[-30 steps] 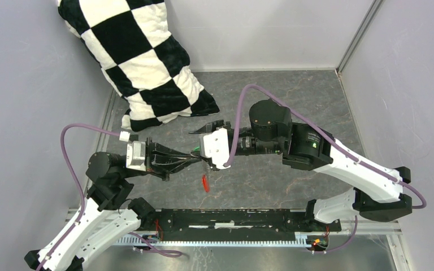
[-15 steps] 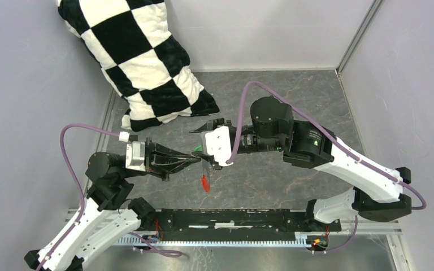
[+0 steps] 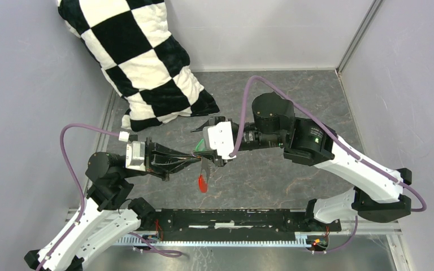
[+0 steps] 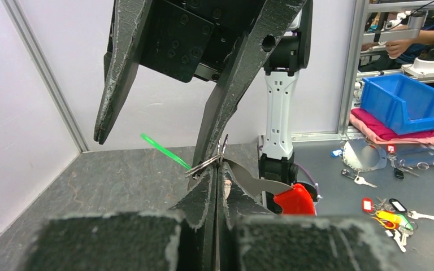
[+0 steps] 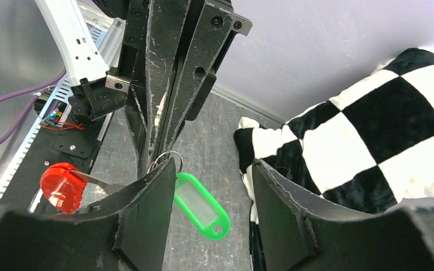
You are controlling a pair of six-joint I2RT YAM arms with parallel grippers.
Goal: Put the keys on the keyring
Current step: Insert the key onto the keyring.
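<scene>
My left gripper point(image 3: 199, 160) point(image 4: 217, 169) is shut on the keyring's thin silver ring point(image 4: 206, 164) point(image 5: 166, 158), held above the floor. A green plastic tag point(image 5: 200, 206) point(image 3: 199, 148) hangs from the ring. From the same pinch a key with a metal blade and a round red head point(image 3: 203, 182) point(image 4: 294, 200) point(image 5: 62, 186) dangles; I cannot tell whether it is threaded on the ring. My right gripper point(image 3: 208, 144) point(image 5: 213, 164) is open, facing the left one. One of its fingers point(image 5: 147, 209) touches the ring, and the green tag lies in its gap.
A black-and-white checkered pillow point(image 3: 141, 62) point(image 5: 373, 124) leans in the back left corner. Grey walls close in the dark stone floor point(image 3: 294, 96). A black rail point(image 3: 231, 220) runs along the near edge. Loose keys point(image 4: 395, 212) and a blue bin point(image 4: 404, 101) lie beyond the enclosure.
The right gripper has drawn back a little to the right and its jaws have widened slightly. The red key head has turned and shows more of its face. The left arm has held still.
</scene>
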